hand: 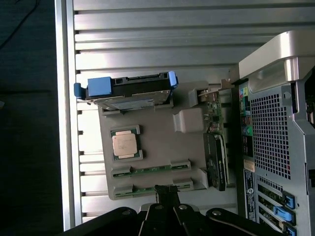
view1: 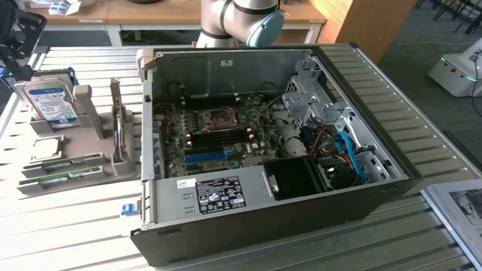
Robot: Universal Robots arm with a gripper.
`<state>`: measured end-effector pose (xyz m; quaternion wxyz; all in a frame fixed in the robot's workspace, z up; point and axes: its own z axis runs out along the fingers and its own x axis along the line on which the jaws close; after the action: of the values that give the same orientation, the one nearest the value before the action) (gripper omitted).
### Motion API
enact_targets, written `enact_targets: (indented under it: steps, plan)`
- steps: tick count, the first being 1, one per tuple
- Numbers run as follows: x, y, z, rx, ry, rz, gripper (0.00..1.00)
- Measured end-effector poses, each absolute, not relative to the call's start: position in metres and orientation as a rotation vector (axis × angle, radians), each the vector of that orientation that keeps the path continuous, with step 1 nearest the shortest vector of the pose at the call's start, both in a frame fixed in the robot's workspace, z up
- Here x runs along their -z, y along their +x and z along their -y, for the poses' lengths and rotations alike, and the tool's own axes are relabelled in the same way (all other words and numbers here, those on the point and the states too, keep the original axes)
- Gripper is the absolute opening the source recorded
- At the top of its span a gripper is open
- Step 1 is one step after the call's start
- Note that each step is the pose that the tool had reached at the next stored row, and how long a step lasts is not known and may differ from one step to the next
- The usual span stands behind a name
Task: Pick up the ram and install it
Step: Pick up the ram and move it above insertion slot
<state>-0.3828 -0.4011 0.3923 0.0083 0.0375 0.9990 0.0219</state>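
Observation:
Two green ram sticks [view1: 63, 164] lie side by side in slots at the front of a grey holder [view1: 83, 169] on the exterior view's left; the second stick [view1: 58, 180] is the nearer one. The wrist view shows both sticks, one [hand: 150, 170] beside the other [hand: 151, 188]. My gripper [hand: 166, 189] hangs well above the holder with its tips over the outer stick, and its fingers look shut with nothing in them. The dark gripper body [view1: 17, 42] sits high at the exterior view's far left. The motherboard's black slots [view1: 220, 135] lie inside the open computer case [view1: 249, 226].
The holder also carries an upright silver hard drive [view1: 51, 101] in a blue bracket, a CPU chip [hand: 124, 145] and an expansion card [hand: 215, 164]. A bright blue slot strip [view1: 205, 156] sits on the motherboard. Cables and a drive cage crowd the case's right side. The table is slatted metal.

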Motion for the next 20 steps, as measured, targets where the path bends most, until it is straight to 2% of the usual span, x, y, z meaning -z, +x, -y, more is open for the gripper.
enact_targets:
  steps: [10, 20]
  plan:
    - [-0.3923, -0.3828, 0.4011, -0.069, 0.096, -3.123, 0.10]
    - [-0.3919, -0.3828, 0.4011, -0.071, -0.176, -3.124, 0.10]
